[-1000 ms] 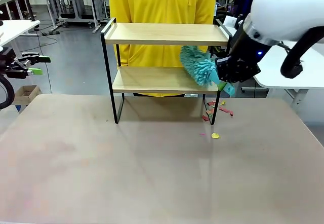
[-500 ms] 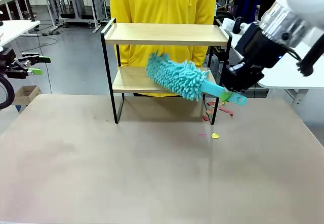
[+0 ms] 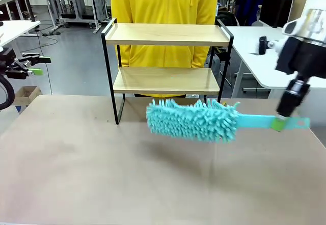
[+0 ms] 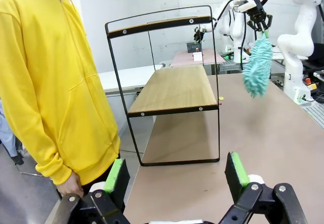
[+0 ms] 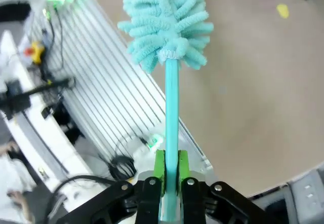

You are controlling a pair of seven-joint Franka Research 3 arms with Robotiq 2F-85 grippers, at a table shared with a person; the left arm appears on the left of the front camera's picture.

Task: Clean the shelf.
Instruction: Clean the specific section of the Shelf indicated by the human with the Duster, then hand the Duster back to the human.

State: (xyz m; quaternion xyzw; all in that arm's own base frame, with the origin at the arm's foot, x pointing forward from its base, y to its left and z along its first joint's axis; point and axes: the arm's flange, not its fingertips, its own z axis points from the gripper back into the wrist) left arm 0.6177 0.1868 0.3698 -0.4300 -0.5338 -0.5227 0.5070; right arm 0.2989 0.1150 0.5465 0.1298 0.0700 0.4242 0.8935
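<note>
The shelf (image 3: pixel 165 80) stands at the table's far side, two light wood boards in a black frame, both boards bare. My right gripper (image 3: pixel 286 117) is shut on the handle of a teal fluffy duster (image 3: pixel 191 119). The duster hangs level above the table, in front of the shelf's lower board and apart from it. From the right wrist, the handle (image 5: pixel 171 117) runs up out of the shut gripper (image 5: pixel 171 186) to the fluffy head. My left gripper (image 3: pixel 41 65) waits off the table's left edge, open (image 4: pixel 176 171) with nothing between its green pads, facing the shelf (image 4: pixel 172 89).
A person in a yellow hoodie (image 3: pixel 163 6) stands right behind the shelf, one hand (image 4: pixel 71 186) hanging down. A small yellow scrap (image 5: pixel 282 11) lies on the tabletop near the shelf's right leg. White tables (image 3: pixel 260 47) stand to the right and left.
The right gripper has drawn the duster out from the lower board, swinging it right and toward me until it hangs level over the table. My left arm has stayed still.
</note>
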